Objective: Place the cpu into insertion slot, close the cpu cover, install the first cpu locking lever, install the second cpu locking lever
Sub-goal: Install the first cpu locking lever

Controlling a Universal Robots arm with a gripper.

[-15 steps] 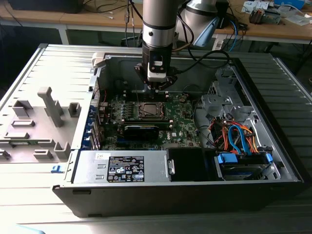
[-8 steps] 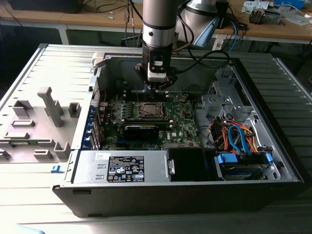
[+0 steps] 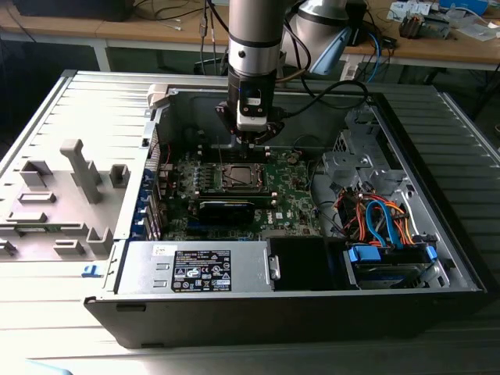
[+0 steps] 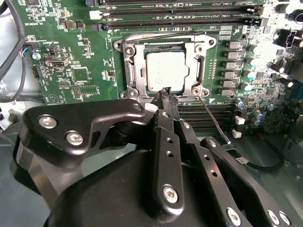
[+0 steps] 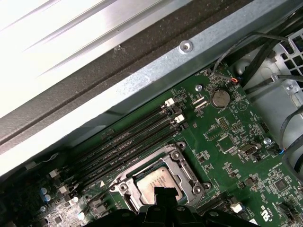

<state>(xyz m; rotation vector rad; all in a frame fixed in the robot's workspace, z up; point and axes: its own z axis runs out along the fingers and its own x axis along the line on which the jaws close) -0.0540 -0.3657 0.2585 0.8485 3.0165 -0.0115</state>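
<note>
Pincer above cpu cover, not touching.

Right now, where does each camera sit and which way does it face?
Exterior view: off the arm, looking down slantwise into the open black computer case; the grey arm and pincer hang over the green circuit board.
Second wrist view: on the arm, looking past the black pincer at the silvery-grey square cpu.
First wrist view: on the arm, looking across the board to the grey metal case wall; pincer tip shows.
Shared: both wrist views show the cpu and long black slots.
</note>
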